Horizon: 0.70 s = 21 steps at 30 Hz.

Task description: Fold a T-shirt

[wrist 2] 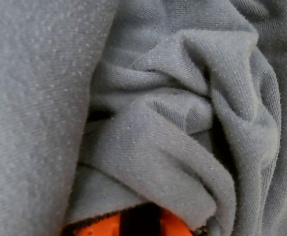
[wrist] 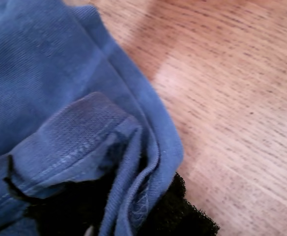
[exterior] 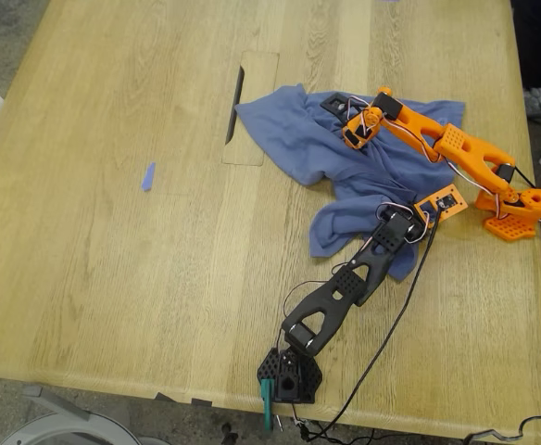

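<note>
Two grippers buried in one crumpled T-shirt

Item one: my first gripper (wrist: 133,216), black, has its jaws clamped on a hemmed edge of the T-shirt (wrist: 60,98), bare wood showing beside it. Item two: my second gripper (wrist 2: 138,223), orange, sits under bunched folds; whether its jaws are apart or together cannot be told. The slate-blue T-shirt (exterior: 308,148) lies rumpled on the wooden table (exterior: 113,232), toward the exterior view's right. One small blue tape strip (exterior: 147,176) lies well apart, toward that view's left.
</note>
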Each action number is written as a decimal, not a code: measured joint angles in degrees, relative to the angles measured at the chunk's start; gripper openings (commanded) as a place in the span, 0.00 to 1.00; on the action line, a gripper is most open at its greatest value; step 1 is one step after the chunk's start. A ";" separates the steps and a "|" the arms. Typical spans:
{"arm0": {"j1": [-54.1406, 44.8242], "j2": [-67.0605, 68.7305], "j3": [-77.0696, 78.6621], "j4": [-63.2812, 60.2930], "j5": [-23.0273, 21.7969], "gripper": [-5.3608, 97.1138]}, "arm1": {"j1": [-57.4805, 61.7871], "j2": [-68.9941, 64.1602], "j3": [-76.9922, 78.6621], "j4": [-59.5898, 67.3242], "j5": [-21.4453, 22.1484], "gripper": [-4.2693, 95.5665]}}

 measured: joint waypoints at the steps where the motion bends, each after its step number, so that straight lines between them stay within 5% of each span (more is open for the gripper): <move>1: -0.26 0.00 0.00 0.53 0.00 0.08 | 0.00 0.00 0.00 0.00 0.00 0.04; 21: -4.13 6.42 0.00 12.74 -3.78 0.05 | 1.32 3.96 0.00 0.00 0.09 0.04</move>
